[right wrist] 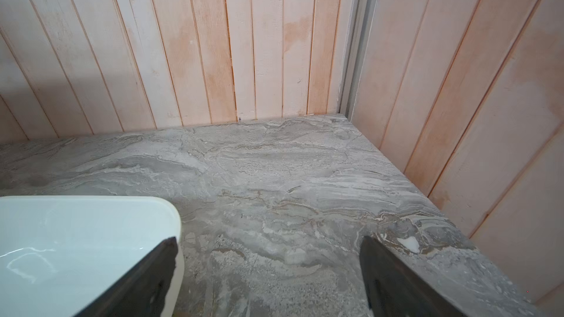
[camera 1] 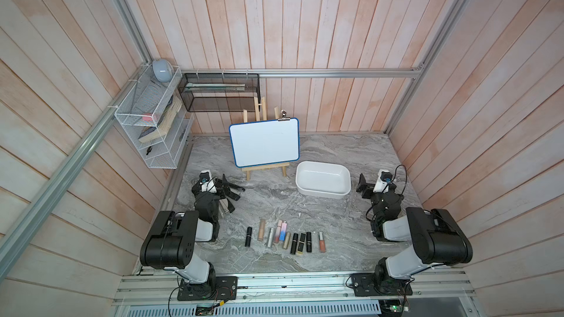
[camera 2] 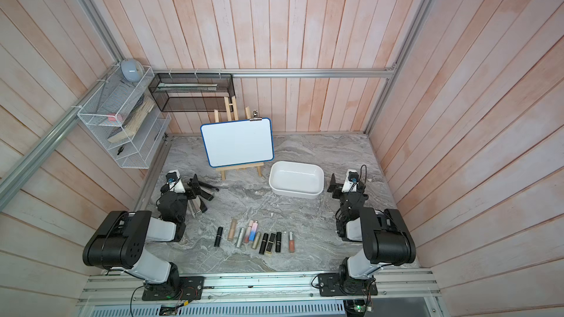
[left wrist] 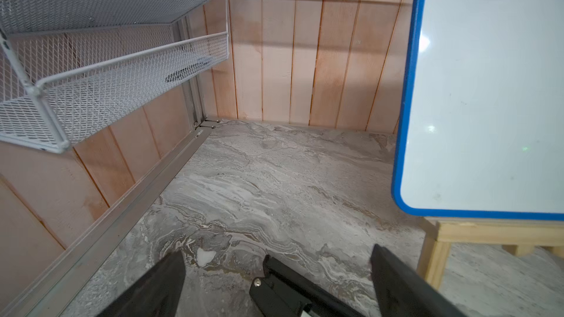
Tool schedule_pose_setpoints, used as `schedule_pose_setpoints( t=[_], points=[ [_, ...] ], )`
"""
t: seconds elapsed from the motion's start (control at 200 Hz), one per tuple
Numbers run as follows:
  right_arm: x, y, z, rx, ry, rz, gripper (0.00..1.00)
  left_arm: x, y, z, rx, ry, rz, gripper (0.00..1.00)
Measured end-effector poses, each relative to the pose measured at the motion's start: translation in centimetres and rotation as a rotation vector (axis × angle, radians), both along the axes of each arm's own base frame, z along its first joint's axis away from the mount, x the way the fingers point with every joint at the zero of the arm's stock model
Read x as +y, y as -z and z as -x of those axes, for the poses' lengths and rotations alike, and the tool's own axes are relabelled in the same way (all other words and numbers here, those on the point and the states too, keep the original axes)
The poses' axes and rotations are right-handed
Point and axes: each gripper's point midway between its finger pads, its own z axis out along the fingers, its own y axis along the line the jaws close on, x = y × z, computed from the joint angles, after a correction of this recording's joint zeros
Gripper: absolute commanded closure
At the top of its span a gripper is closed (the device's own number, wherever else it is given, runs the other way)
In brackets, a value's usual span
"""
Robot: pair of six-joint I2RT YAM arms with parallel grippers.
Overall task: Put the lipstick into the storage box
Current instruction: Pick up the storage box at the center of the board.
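The lipsticks (camera 1: 287, 237) lie in a loose row near the front edge of the marble table (camera 1: 335, 227), between the two arms. The storage box (camera 1: 320, 194) sits empty farther back on the right, so the step in hand looks like the very first reach. The left gripper (camera 1: 230, 187) and the right gripper (camera 1: 362, 185) both stand spread wide and hold nothing — the right just beside the box. Next, one arm must come over the row, settle on a single tube and close across its narrow width without nudging its neighbours.

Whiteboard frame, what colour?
Blue. The whiteboard frame shows best in the left wrist view.
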Motion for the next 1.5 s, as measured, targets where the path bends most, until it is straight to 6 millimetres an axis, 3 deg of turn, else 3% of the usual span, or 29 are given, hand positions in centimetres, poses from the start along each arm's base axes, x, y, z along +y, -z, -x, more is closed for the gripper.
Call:
schedule_pose_setpoints(
  t=[0.705, 0.935, 1.005, 1.235, 1.335, 1.5],
  points=[
    [0.0, 0.0, 0.0, 0.0, 0.0, 0.0, 0.02, 0.3, 0.0, 0.0, -0.002, 0.006, 0.016, 0.0],
    [-0.6, 0.7, 1.5, 0.007, 0.049, -0.005, 0.02, 0.8, -0.5, 0.6, -0.023, -0.024, 0.025, 0.0],
    [-1.0, 0.0, 1.9, -0.011, 0.075, -0.007, 0.02, 0.9, -0.7, 1.2, -0.037, -0.031, 0.025, 0.0],
    [-2.6, -5.7, 2.6, -0.12, 0.179, -0.086, 0.02, 0.9, -0.5, 2.6, -0.05, -0.036, 0.024, 0.0],
    [-2.8, -8.2, 1.5, -0.123, 0.176, -0.156, 0.02, 0.8, -2.3, 2.4, -0.065, -0.033, 0.024, 0.0],
    [-1.1, -10.8, -0.7, -0.067, 0.081, -0.252, 0.02, 0.8, -10.2, 1.4, -0.206, -0.03, 0.121, 0.0]
  ],
)
